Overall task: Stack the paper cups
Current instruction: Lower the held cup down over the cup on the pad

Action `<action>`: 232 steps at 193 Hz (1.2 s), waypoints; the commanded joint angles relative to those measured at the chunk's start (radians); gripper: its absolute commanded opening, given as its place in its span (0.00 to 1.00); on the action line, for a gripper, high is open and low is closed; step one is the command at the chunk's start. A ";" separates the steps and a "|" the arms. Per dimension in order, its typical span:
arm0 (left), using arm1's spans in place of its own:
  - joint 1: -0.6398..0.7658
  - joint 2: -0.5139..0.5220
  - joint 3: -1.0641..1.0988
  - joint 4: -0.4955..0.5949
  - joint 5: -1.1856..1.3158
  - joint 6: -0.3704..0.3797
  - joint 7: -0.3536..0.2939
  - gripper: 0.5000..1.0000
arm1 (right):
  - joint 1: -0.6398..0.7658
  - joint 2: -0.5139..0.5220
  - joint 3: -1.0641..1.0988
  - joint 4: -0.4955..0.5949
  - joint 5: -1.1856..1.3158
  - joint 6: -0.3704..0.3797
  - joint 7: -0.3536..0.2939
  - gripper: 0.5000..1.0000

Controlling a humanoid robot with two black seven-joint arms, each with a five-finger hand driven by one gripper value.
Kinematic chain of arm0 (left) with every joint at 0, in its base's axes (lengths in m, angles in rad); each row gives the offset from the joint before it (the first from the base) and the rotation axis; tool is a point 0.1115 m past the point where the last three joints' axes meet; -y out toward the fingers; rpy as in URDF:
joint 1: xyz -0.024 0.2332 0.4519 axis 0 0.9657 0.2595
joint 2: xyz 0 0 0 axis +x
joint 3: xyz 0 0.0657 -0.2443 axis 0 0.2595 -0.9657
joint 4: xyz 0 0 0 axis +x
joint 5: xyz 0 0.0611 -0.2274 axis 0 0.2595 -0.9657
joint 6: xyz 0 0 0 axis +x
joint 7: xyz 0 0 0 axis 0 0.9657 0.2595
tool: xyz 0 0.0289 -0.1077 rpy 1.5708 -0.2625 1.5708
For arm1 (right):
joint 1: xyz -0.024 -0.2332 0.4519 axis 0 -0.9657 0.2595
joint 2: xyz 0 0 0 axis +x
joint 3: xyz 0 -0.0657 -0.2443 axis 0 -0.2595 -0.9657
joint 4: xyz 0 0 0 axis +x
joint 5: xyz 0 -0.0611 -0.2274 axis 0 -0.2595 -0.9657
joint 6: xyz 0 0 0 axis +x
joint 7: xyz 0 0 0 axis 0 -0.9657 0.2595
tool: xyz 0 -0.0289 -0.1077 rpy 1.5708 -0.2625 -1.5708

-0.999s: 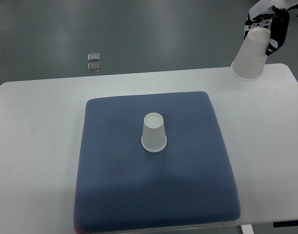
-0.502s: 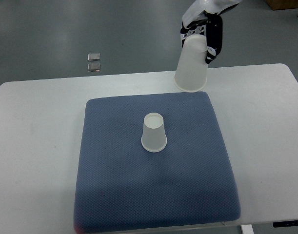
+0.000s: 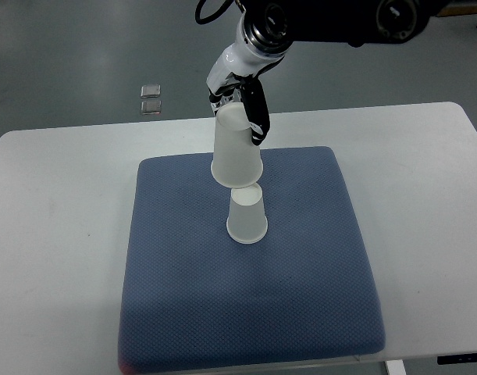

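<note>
I had the right hand (image 3: 242, 109) clenched around the closed base of an inverted white paper cup (image 3: 236, 155), its dark fingers (image 3: 259, 117) wrapping the upper wall. The held cup hung mouth-down, its long axis close to upright, its rim overlapping the far edge of the second inverted white paper cup (image 3: 247, 214) standing near the middle of the blue textured mat (image 3: 183, 297) on the white table (image 3: 51, 234). I judged the standing cup lay just nearward and below, so lowering needed a slight nearward shift.
</note>
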 commanded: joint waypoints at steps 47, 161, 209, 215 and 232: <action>0.000 0.000 -0.001 0.000 0.000 0.000 0.000 1.00 | -0.087 0.001 -0.015 -0.002 -0.002 -0.068 0.000 0.51; 0.000 0.000 -0.003 0.002 0.000 0.000 0.000 1.00 | -0.147 0.001 -0.040 -0.001 -0.002 -0.101 0.000 0.52; 0.000 0.000 -0.003 0.003 0.000 0.000 0.000 1.00 | -0.156 0.001 -0.040 0.011 0.000 -0.104 0.000 0.53; 0.000 0.000 -0.003 0.003 0.000 0.000 0.000 1.00 | -0.156 0.001 -0.040 0.011 0.000 -0.104 0.000 0.53; 0.000 0.000 -0.003 0.003 0.000 0.000 0.000 1.00 | -0.161 0.001 -0.040 0.011 0.000 -0.114 0.000 0.54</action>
